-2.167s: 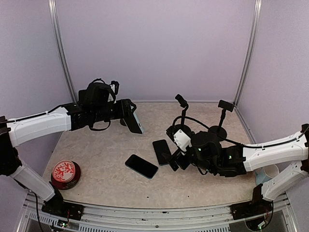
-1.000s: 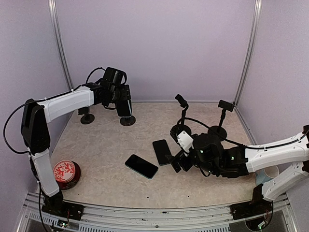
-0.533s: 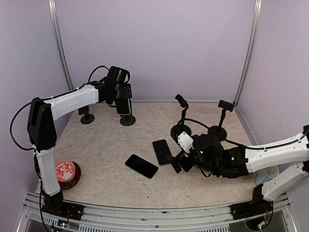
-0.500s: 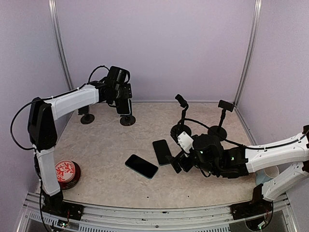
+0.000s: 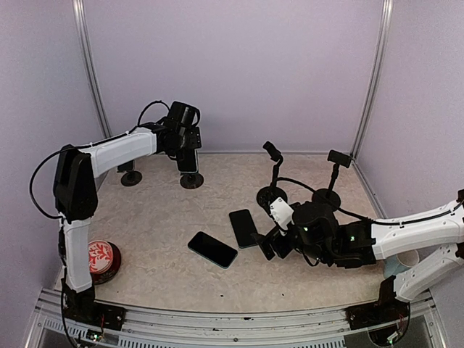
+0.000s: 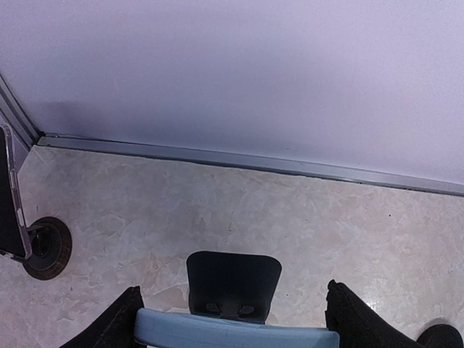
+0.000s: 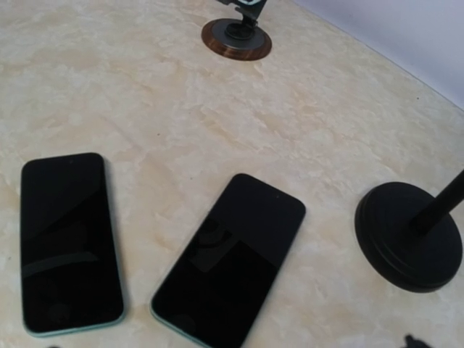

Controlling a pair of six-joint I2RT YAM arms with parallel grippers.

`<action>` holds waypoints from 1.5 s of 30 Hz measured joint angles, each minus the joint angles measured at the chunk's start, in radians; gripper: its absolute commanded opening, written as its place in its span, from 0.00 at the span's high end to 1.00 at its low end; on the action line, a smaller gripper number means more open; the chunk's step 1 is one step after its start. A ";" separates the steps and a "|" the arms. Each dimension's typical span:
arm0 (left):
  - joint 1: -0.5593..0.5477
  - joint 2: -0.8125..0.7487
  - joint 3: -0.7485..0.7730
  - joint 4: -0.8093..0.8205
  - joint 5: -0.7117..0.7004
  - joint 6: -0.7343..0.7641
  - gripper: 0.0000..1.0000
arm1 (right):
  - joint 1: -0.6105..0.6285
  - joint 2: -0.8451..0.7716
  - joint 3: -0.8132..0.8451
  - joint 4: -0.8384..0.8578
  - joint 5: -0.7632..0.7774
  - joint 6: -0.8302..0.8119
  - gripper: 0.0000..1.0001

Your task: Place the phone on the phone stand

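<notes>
At the near left of the tabletop (image 5: 152, 217), a red tin (image 5: 98, 261) is set close to the front edge. Toward the near right, the right pincer (image 5: 266, 245) is held low over the surface, its jaws spread wide with nothing between them. Just to its left, two dark phones are laid flat, screens up: the nearer phone (image 5: 213, 249) and the farther phone (image 5: 243, 227). They are parted by a narrow strip of bare surface and angled differently. A broad stretch of bare surface is left open from the tin up toward the far stands.

Behind the right pincer, two tall black stands are seen near each other, the inner tall stand (image 5: 273, 174) and the outer tall stand (image 5: 332, 177). Each is set on a round base, and a black cable (image 5: 304, 185) is looped past them, so room there is tight.

At the far left, close to the back wall's lower edge, the left pincer (image 5: 186, 151) is clamped across the width of the light-blue phone (image 6: 235, 335), which is held roughly upright. The black cradle of the phone stand (image 6: 233, 279) is seen just beyond the phone's edge. Whether the phone is seated in it cannot be told. Further left, near the corner rail, a second low stand (image 6: 45, 250) is placed, with a clear-cased phone (image 6: 7, 203) carried on it.
</notes>
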 measured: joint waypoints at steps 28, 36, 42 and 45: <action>0.018 0.039 0.017 0.010 0.021 -0.027 0.41 | 0.000 -0.008 -0.015 0.000 0.017 -0.005 0.00; 0.018 0.039 0.016 0.010 0.026 -0.031 0.41 | 0.000 -0.008 -0.020 0.000 0.017 -0.005 0.00; 0.018 0.041 0.017 0.013 0.025 -0.031 0.32 | 0.000 -0.008 -0.022 0.001 0.018 -0.005 0.00; 0.019 0.047 0.017 0.025 0.021 -0.031 0.28 | 0.000 -0.008 -0.023 0.001 0.018 -0.005 0.00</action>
